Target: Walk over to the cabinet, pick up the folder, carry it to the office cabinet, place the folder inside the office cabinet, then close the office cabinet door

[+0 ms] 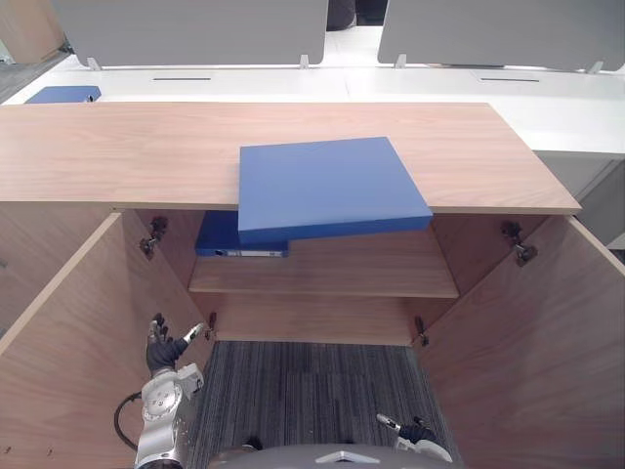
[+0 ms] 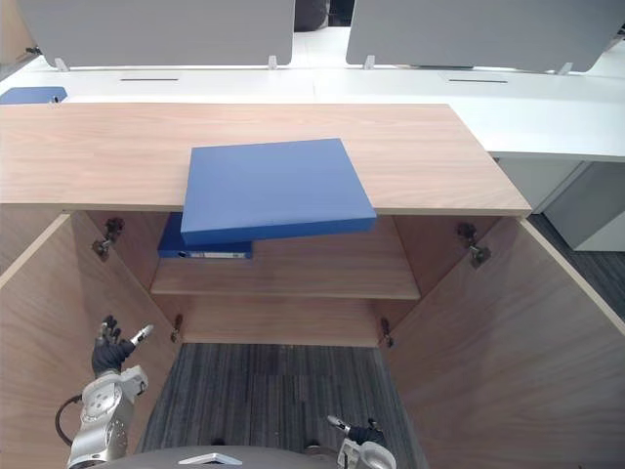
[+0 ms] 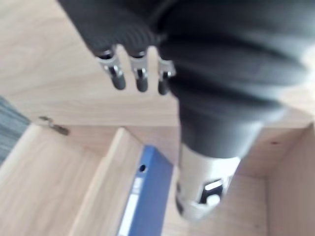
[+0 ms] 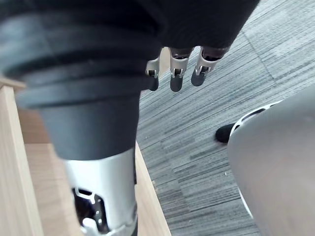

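L hand (image 1: 161, 350) is low down, near the left door (image 1: 68, 342). Its fingers (image 3: 140, 73) are loose & a bit apart, thumb out to the side. It holds nothing. R hand (image 1: 415, 430) is low too, over the carpet (image 1: 312, 391). Its fingers (image 4: 176, 73) hang loose, side by side, w/ nothing in them.

The folder (image 1: 327, 186) is not in any hand. It lies flat on top of the cabinet (image 1: 127, 147), turned a bit, w/ its front edge sticking out past the top.

The cabinet has both doors wide open; the right door (image 1: 527, 342) swings out the other way. Inside is one shelf (image 1: 361, 269). A 2nd blue binder (image 1: 234, 239) lies on it at the left, partly under the folder's edge.

The cabinet is light brown wood w/ fine grain. The folder is plain blue, flat & square-ish. The carpet is grey w/ thin stripes. Behind are smooth white desks (image 1: 547, 107) w/ grey panels (image 1: 195, 29).
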Tool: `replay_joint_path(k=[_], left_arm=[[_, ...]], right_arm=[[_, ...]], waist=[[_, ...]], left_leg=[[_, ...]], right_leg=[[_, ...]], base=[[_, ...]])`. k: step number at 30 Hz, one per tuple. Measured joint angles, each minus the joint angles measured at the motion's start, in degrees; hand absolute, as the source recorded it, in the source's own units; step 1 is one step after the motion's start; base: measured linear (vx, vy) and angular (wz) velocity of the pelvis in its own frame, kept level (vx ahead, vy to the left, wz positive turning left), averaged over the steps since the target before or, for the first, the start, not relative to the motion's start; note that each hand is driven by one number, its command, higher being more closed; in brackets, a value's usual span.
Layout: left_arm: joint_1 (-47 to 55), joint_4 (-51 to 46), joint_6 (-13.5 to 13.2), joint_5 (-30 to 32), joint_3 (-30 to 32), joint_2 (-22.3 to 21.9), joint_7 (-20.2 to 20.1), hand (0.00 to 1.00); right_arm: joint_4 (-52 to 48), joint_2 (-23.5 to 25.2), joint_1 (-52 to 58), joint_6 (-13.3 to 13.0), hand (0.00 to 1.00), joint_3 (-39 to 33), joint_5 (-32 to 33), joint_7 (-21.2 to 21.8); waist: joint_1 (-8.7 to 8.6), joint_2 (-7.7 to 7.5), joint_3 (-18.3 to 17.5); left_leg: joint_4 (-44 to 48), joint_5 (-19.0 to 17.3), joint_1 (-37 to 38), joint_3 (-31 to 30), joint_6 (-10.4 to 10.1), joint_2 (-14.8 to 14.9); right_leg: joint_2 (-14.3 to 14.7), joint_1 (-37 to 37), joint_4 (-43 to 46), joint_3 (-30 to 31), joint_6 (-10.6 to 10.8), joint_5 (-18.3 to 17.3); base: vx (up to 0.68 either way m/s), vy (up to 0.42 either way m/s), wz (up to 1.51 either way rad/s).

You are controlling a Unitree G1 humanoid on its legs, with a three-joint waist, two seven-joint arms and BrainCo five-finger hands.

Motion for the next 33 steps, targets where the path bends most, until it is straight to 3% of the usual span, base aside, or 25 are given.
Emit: replay_joint_path(k=[3,10,19,24,33], left_arm=[[0.39,-7.69,-0.69,0.18,-0.81,0.56,0.14,0.0],[0.35,-24.42,-3.93,9.32,-5.92,6.52,-0.24,0.0],[0.15,-27.27,-4.35,19.36,-9.31,13.58,-0.38,0.0],[0.15,-35.18,-5.69,23.27,-11.96,16.6,-0.4,0.0],[-2.44,-35.04,-5.97,33.4,-17.23,20.27,-0.43,0.0]], right_arm=[[-0.09,-0.02,0.03,0.01,0.0,1.6,-0.01,0.09],[0.24,-0.6,0.09,-0.01,0.0,2.17,-0.14,0.58],[1.39,-2.22,0.04,-0.01,0.0,3.74,-1.15,0.81],[5.29,-2.72,-1.15,-0.07,0.0,3.74,-1.16,1.25],[5.68,-4.21,-1.71,-0.01,0.0,4.84,-1.44,1.23]], waist=[[0.19,-0.22,-0.14],[0.01,0.3,-1.08],[-0.39,0.63,-2.32],[-0.94,0.01,-3.15],[-1.89,0.29,-3.4]], left_leg=[[0.0,-0.05,-0.03,-0.11,-0.05,0.01],[0.15,-0.47,-0.18,0.07,-0.21,0.19],[-0.09,-0.17,0.81,-0.2,0.02,0.04],[-0.08,-0.14,0.78,-0.22,-0.02,0.01],[-0.48,-0.09,1.73,-1.13,0.07,-0.31]], right_leg=[[-0.03,0.22,-0.03,-0.19,0.0,0.0],[0.04,0.21,0.5,0.84,-0.07,-0.28],[0.12,0.25,0.75,0.85,-0.64,-0.69],[0.19,0.27,0.82,1.62,-0.33,-0.49],[0.31,1.1,0.18,2.46,-1.33,-0.87]], base=[[0.03,0.008,0.02],[-0.02,-0.002,-0.02],[-0.01,-0.003,0.0],[0.0,0.0,0.0],[-0.03,-0.006,0.01]])
